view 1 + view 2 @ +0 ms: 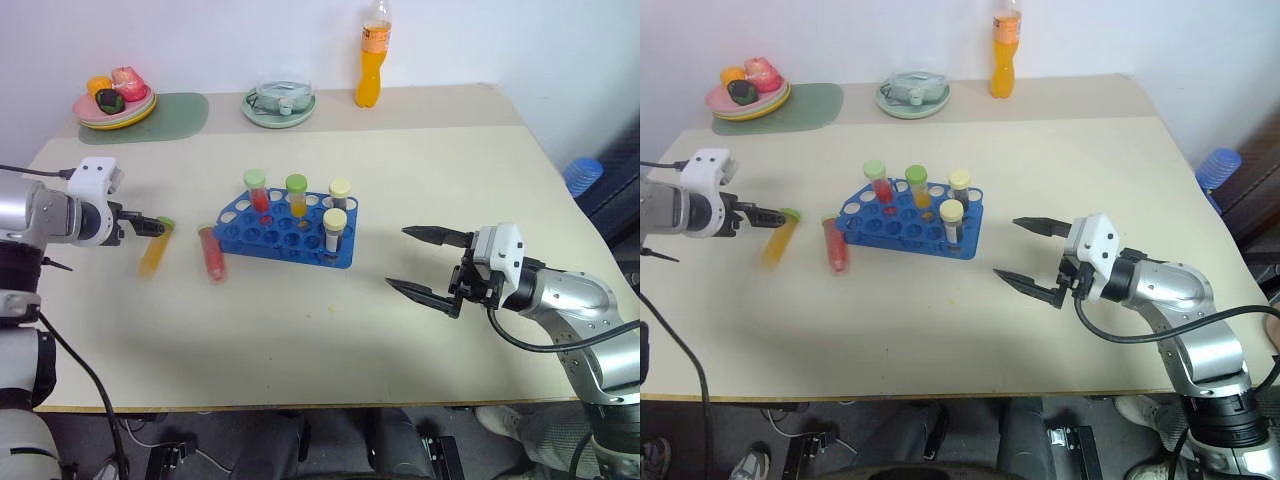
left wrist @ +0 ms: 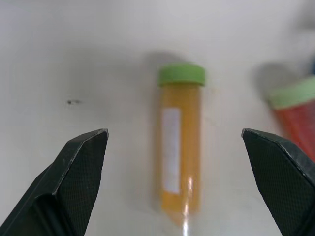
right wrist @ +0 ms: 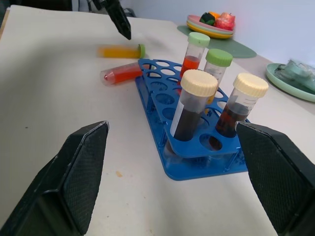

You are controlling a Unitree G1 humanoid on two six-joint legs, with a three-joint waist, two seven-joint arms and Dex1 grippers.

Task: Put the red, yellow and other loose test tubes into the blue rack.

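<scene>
With four tubes already standing in the blue rack (image 1: 285,232), the left gripper (image 1: 150,226) hovers wide open over the yellow tube (image 1: 153,252) lying toward the tabletop's left edge, red tube (image 1: 212,254) beside the rack, right gripper (image 1: 425,265) spread idle — next, close on yellow.

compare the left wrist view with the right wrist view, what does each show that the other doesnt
Left wrist alone: the white label strip on the yellow tube, seen between the open left pincer. Right wrist alone: the blue rack holding four upright tubes, the fruit plate, and the open right pincer. Both: the yellow tube and the red tube lying loose on the table.
</scene>
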